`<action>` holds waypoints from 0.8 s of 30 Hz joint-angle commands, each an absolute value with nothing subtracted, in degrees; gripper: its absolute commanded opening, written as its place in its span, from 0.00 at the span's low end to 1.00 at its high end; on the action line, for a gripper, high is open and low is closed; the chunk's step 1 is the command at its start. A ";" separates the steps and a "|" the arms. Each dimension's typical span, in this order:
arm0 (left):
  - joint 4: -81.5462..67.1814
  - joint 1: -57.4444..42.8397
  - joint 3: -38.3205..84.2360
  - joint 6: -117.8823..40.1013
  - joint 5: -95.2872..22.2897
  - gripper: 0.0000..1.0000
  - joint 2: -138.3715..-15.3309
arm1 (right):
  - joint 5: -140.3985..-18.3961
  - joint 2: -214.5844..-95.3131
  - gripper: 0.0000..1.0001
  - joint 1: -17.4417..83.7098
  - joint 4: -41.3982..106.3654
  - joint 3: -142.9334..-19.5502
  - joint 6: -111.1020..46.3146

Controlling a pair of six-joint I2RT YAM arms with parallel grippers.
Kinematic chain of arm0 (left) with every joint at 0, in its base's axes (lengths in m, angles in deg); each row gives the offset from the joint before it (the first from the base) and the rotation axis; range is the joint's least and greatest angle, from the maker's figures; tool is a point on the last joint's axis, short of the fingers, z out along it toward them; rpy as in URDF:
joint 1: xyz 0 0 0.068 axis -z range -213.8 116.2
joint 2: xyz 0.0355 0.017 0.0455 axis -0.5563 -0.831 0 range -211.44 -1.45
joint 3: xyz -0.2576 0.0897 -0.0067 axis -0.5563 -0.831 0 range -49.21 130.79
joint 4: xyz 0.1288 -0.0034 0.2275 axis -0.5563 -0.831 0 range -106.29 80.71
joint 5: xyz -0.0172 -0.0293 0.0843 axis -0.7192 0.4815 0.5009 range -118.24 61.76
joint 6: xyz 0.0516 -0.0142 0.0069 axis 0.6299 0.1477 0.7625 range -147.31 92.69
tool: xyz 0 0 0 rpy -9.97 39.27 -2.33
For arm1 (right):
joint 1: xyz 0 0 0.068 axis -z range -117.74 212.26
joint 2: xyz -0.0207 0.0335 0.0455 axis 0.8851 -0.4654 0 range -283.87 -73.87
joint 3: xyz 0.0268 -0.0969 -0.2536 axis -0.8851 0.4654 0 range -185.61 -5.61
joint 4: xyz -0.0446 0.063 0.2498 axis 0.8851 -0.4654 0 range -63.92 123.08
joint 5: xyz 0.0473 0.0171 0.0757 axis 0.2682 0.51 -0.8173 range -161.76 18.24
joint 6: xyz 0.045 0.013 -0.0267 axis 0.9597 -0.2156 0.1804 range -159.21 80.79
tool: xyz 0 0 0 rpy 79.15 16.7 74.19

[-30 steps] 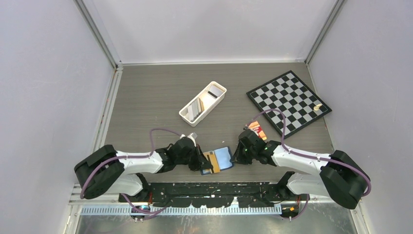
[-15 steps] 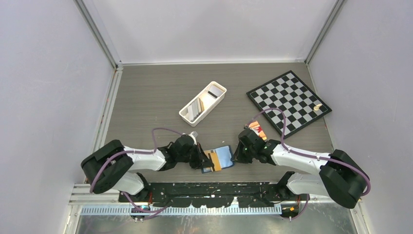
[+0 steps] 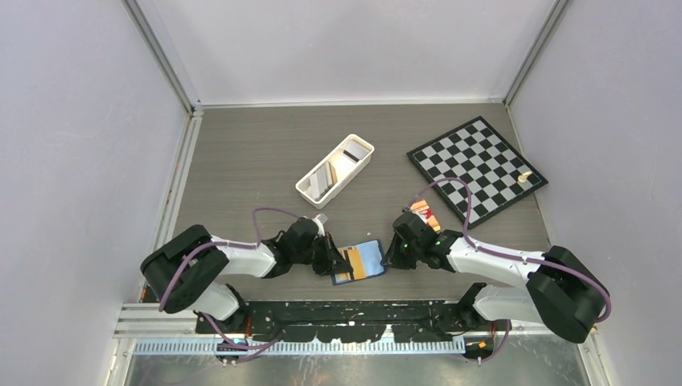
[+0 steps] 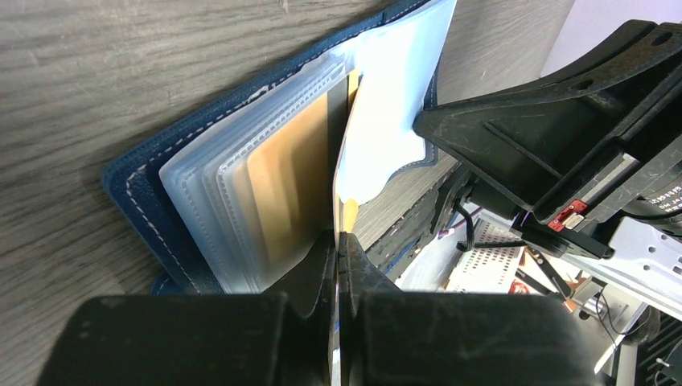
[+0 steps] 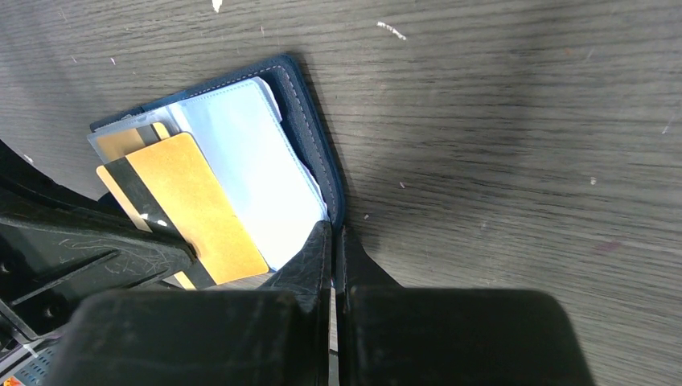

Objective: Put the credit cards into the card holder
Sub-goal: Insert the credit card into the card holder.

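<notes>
1. Your left gripper (image 4: 338,241) is clamped on the gold card (image 5: 193,205). The card stands on edge over the open card holder (image 3: 366,261), between its stack of clear sleeves (image 4: 217,177) and its pale blue page (image 4: 394,104).
2. Your right gripper (image 5: 332,233) is closed, tips touching the holder's stitched navy rim on its right side. Whether it pinches the cover cannot be told.
3. Writing: the gold card shows only a black stripe. A red label (image 4: 573,215) on the right arm, just past the holder, carries print too small to read.
4. The holder lies between both grippers, near the table's (image 3: 241,161) near edge.
5. Beyond the holder, bare wood runs to the white tray (image 3: 310,190) holding further cards (image 3: 326,175).
6. Right of the holder: a red-orange pack (image 3: 425,213) near, the chessboard (image 3: 476,165) well apart.
</notes>
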State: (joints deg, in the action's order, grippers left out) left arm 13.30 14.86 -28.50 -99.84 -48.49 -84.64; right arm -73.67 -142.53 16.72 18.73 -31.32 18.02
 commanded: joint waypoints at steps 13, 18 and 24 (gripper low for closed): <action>14.29 11.96 -28.32 -96.21 -49.73 0.00 -90.78 | -69.89 -144.42 0.01 16.29 15.43 -31.71 16.98; 15.30 11.56 -29.33 -97.03 -48.81 0.00 -91.22 | -69.72 -144.43 0.00 16.37 15.15 -31.79 16.91; 16.60 10.67 -30.36 -97.31 -47.66 0.00 -91.22 | -69.59 -144.59 0.00 16.27 15.12 -31.80 16.78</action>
State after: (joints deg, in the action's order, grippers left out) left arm 19.36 11.80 -28.50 -98.79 -53.21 -89.50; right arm -73.56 -142.90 16.61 18.34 -31.69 17.96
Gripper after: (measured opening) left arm 0.008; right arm 0.029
